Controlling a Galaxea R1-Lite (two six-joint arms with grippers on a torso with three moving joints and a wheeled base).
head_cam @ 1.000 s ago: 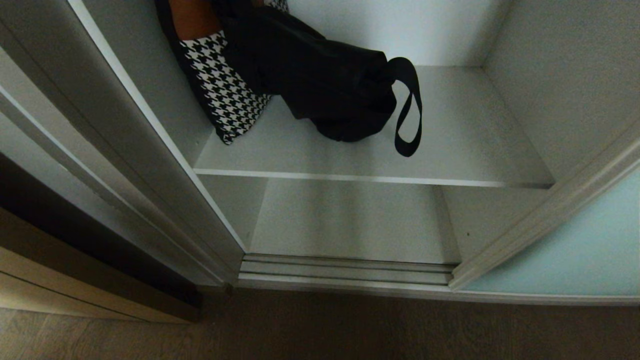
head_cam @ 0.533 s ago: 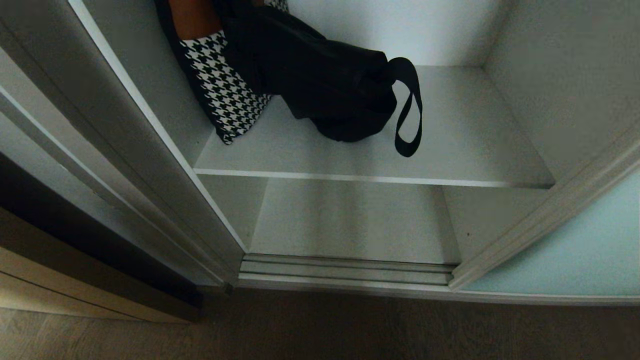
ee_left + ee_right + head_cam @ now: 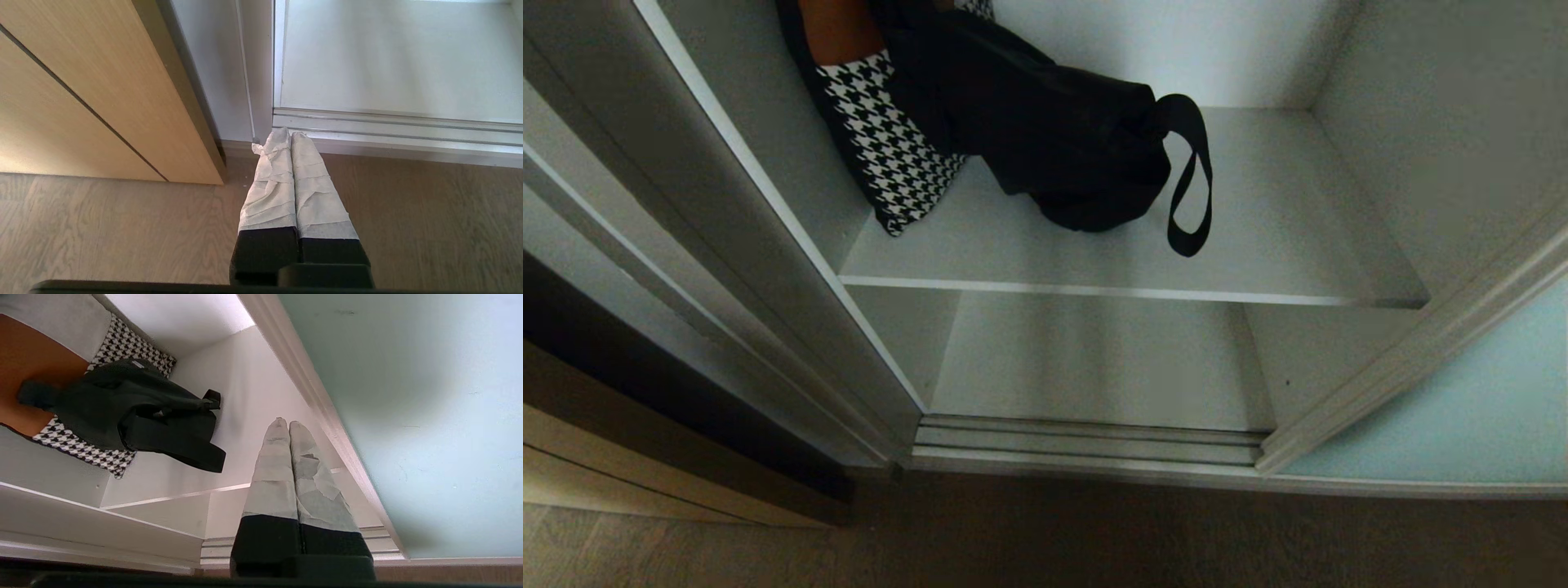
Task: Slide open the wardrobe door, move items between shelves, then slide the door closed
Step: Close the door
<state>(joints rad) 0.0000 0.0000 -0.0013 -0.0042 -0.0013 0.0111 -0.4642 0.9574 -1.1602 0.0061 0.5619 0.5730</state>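
The sliding wardrobe door (image 3: 1462, 408), frosted pale teal glass in a silver frame, stands slid to the right, so the wardrobe is open. On the upper grey shelf (image 3: 1258, 245) lies a black fabric bag (image 3: 1054, 139) with its strap loop (image 3: 1188, 180) draped toward the front edge. It leans on a houndstooth piece (image 3: 890, 155) with an orange-brown top. The lower shelf (image 3: 1094, 359) is bare. My right gripper (image 3: 288, 424) is shut and empty, pointing into the opening beside the door frame (image 3: 310, 392), right of the bag (image 3: 135, 412). My left gripper (image 3: 289, 134) is shut, parked low above the floor.
A tan wooden panel (image 3: 90, 94) stands left of the wardrobe. The silver bottom track (image 3: 1086, 445) runs across the opening, with wood floor (image 3: 1094, 539) in front. The wardrobe's left side wall (image 3: 768, 245) and right inner wall (image 3: 1437, 122) bound the shelves.
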